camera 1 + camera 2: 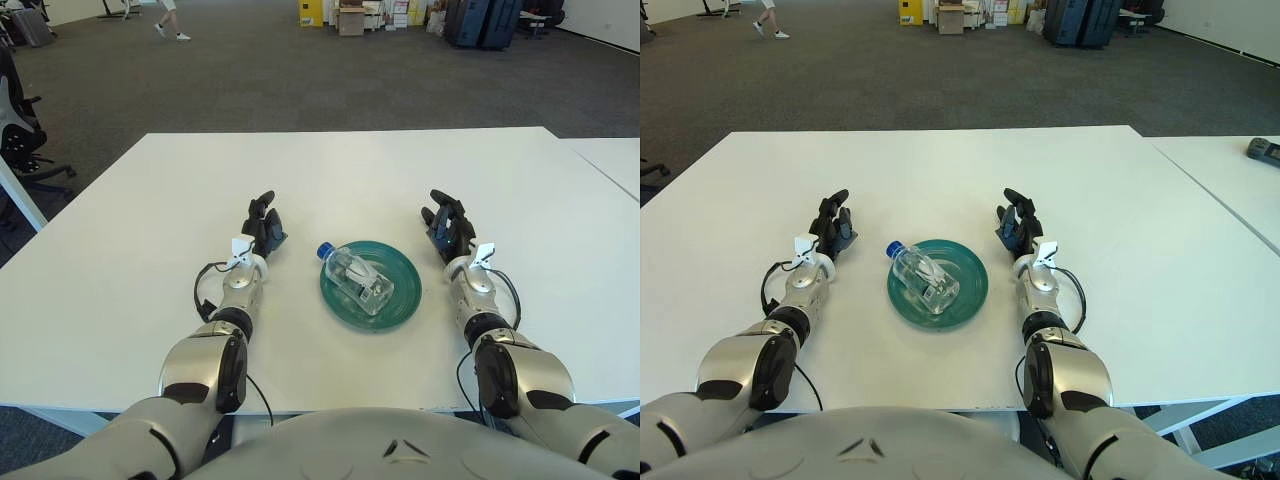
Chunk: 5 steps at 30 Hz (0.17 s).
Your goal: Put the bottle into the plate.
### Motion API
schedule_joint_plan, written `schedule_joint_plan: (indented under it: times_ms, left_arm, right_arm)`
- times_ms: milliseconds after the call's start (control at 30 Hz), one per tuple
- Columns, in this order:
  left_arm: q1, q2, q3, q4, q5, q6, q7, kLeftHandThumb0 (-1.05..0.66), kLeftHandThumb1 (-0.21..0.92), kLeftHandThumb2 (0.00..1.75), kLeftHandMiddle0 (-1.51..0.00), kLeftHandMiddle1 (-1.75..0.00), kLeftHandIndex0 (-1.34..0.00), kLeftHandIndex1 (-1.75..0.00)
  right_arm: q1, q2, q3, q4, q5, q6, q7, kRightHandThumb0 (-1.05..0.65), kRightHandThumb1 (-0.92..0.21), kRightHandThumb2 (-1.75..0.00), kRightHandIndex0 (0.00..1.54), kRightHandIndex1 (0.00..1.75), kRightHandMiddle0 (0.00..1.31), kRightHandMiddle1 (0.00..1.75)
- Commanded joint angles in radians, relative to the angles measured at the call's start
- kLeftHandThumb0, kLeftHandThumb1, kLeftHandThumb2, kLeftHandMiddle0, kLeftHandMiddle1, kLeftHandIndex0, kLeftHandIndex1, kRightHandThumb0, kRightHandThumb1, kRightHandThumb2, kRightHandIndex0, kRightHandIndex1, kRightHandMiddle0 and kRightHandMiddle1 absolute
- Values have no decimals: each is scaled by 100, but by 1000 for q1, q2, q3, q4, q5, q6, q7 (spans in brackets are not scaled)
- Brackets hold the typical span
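**A:** Start with the largest element. What carries the scene?

**B:** The white table point(150, 200). Everything you need to check lies near its front edge, between the robot's two forearms.

**A:** And the target?

**B:** The green plate point(400, 295), round and shallow, lying flat between the two hands. You will see that it is already occupied.

**A:** By the task's object?

**B:** Yes. The clear plastic bottle point(358, 278) lies on its side inside the plate, its blue cap point(325, 250) pointing toward the far left and reaching about to the rim. The body rests well within the dish. Judged from this, you may treat the placement as done; nothing appears to be left except perhaps to keep the hands clear.

**A:** Then the hands. Left first.

**B:** The left hand point(263, 228) shows to the left of the plate, apart from it, the forearm stretched forward over the table. Its dark fingers are extended and loosely relaxed; it holds nothing.

**A:** The right?

**B:** The right hand point(447, 226) mirrors it on the plate's right side, likewise apart from the rim, fingers loosely extended, empty. You cannot tell whether either palm actually touches the tabletop.
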<state>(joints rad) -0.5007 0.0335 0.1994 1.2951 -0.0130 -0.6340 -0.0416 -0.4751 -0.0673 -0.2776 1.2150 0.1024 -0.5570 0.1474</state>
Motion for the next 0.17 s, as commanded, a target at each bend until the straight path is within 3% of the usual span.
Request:
schedule_joint_plan:
  times_ms: [0,133]
  left_arm:
    - [58,2,-4,29,13,56,20,-78,92,91,-32,-4,0,-72]
    - [66,3,-11,30,24,61,32,-80,92,88,-32,-4,0,-72]
  right_arm:
    - [45,10,4,52,-4,64,-27,-80,-92,-89,30,0,0,67]
    - [41,10,4,52,-4,69,-37,-78,-92,-88,30,0,0,67]
